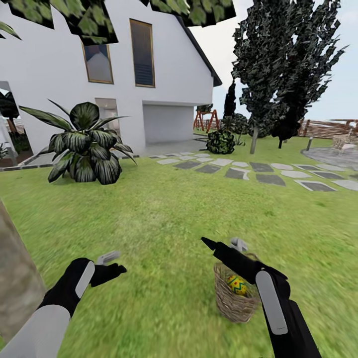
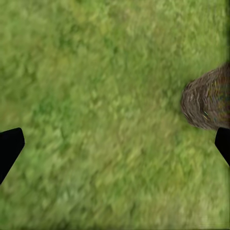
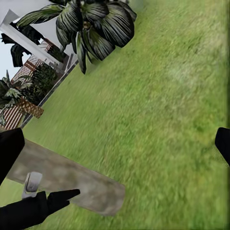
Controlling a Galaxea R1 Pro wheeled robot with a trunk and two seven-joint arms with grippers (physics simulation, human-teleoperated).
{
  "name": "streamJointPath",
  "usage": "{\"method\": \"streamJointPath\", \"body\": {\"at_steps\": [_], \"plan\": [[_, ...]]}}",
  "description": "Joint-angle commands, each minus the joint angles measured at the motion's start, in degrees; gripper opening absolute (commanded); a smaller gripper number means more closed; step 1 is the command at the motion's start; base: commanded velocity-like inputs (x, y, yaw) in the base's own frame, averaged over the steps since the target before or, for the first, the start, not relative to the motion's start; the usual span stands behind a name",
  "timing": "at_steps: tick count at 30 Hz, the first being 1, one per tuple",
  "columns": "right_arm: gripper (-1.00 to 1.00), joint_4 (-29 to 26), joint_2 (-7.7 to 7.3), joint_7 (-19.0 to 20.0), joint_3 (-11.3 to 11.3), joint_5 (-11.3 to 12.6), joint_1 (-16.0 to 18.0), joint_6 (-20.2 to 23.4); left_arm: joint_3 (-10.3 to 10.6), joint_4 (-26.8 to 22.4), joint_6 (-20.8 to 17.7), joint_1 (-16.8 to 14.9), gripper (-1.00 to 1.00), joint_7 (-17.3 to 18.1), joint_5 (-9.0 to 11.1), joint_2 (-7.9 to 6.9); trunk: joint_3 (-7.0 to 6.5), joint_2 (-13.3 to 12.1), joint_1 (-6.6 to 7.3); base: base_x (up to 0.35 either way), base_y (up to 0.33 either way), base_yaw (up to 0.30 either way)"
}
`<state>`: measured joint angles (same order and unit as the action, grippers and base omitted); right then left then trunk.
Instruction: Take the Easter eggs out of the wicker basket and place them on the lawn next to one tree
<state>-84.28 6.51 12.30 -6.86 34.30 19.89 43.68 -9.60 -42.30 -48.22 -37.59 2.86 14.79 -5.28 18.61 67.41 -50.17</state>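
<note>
- One egg (image 1: 237, 285) visible in the head view inside the wicker basket (image 1: 233, 304) on the lawn (image 1: 164, 223); right gripper (image 1: 226, 244) above basket, jaws spread, empty.
- Left wrist view: left gripper (image 2: 115, 143) jaws released over grass; basket nearby.
- Right wrist view: fingers wide apart; tree trunk (image 3: 72, 179) beyond, left gripper beside it.
</note>
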Motion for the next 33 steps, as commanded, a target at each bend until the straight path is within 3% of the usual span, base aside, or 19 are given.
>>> {"method": "streamJointPath", "body": {"at_steps": [1,15,33], "plan": [[1.00,0.0,0.08,0.4,-0.2,-0.2,0.1,0.4,-0.2,-0.1,-0.3,0.0,1.00,0.3,-0.2,0.01,-0.18,-0.4,0.22,0.000,0.000,-0.203],[1.00,0.0,0.04,0.4,-0.8,-0.2,0.1,0.4,-0.1,-0.1,-0.2,0.0,1.00,0.3,-0.2,0.01,-3.68,-6.0,3.30,0.000,0.000,-0.203],[1.00,1.4,0.01,0.4,-3.2,-0.2,0.1,0.4,0.0,-0.1,0.0,0.0,1.00,0.4,-0.1,0.01,-4.94,-6.0,3.30,0.000,-0.007,-0.203]]}}
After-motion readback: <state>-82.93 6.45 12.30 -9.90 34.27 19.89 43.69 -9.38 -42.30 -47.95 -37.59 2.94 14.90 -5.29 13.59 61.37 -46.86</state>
